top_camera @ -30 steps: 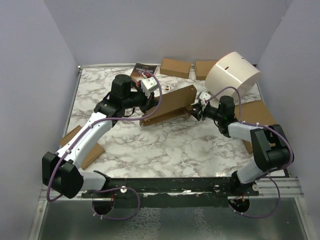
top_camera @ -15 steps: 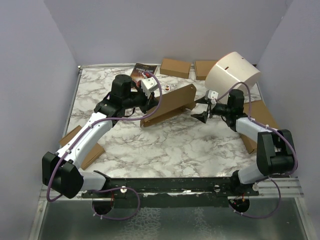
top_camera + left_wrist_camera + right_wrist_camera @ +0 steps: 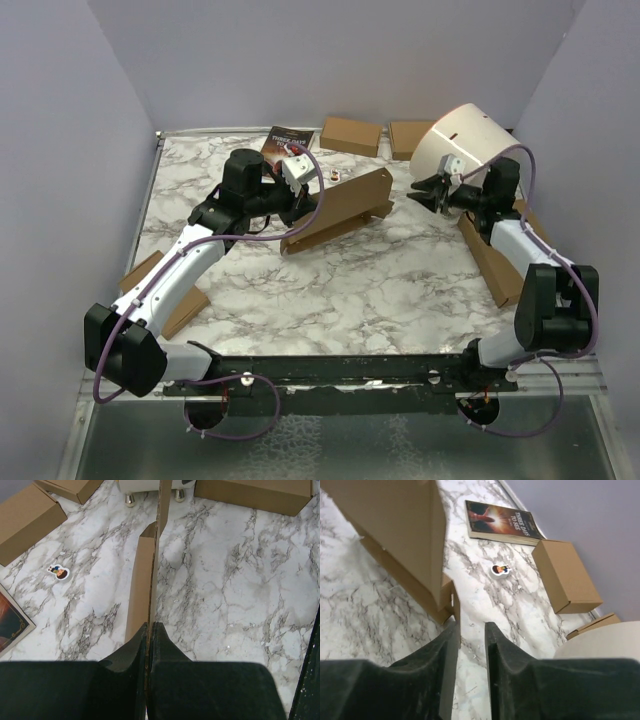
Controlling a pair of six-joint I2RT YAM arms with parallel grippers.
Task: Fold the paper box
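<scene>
left fingers (image 3: pixel 140 639): pinched shut on a paper box (image 3: pixel 340 208) panel, which stands on edge ahead of them
right fingers (image 3: pixel 449 640): narrow gap, empty, box end near, ahead-left
next: I hold the pinch firm and press the end flap along its crease, slowly

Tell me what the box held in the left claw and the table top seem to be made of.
The paper box looks like plain brown cardboard, matte: a thin sheet edge shows in the left claw. The table looks like white marble with grey veins, smooth; it may be only a printed laminate.
</scene>
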